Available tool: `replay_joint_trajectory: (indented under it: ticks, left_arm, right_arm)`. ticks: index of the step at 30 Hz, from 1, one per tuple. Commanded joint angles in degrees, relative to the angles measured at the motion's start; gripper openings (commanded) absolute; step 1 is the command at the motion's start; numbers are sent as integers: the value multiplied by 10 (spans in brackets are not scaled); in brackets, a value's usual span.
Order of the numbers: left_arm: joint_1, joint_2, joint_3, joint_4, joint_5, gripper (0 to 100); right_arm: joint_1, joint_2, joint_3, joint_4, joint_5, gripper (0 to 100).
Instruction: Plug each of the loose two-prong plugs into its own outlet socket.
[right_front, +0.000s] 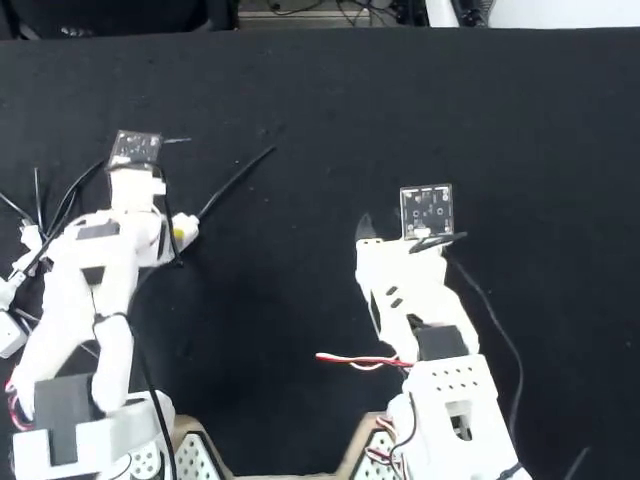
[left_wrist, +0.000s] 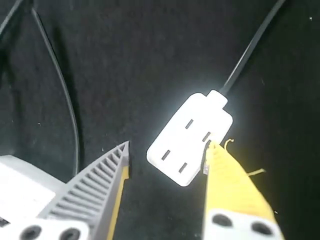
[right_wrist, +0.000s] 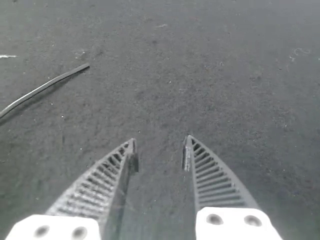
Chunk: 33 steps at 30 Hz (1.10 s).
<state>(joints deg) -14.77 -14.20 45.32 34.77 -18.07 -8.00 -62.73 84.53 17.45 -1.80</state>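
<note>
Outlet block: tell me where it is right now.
In the left wrist view, the outlet block lies between the open fingers of the left gripper, beside the yellow finger.

Seemingly a robotics lab: black cloth-covered bench (right_front: 320, 90), tangled cables (right_front: 352, 12) behind it.

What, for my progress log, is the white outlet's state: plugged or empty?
Empty: the white outlet shows four bare slots on its visible face, with no plug in any.

Left arm (right_front: 95, 285) and right arm (right_front: 420, 310) were white plastic; right end effector (right_wrist: 160, 147) had ribbed grey fingers (right_wrist: 100, 190), red-white wires (right_front: 355, 360) hanging out.
</note>
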Motion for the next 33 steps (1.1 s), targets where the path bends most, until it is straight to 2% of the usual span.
replay_joint_trajectory:
  ticks: [1,6,14,24,33]
  left_arm:
    - [-6,3,-102,63,43,238]
    - [-8,14,-211,136,76,238]
    - [-50,141,-255,101,36,238]
    - [-51,215,-316,143,28,238]
    - [-47,217,-316,260,-90,238]
  right_arm:
    - [-9,6,-26,2,1,141]
    - [-9,6,-26,2,1,141]
    - [-9,5,-26,2,1,141]
    - [-9,4,-26,2,1,141]
    - [-9,4,-26,2,1,141]
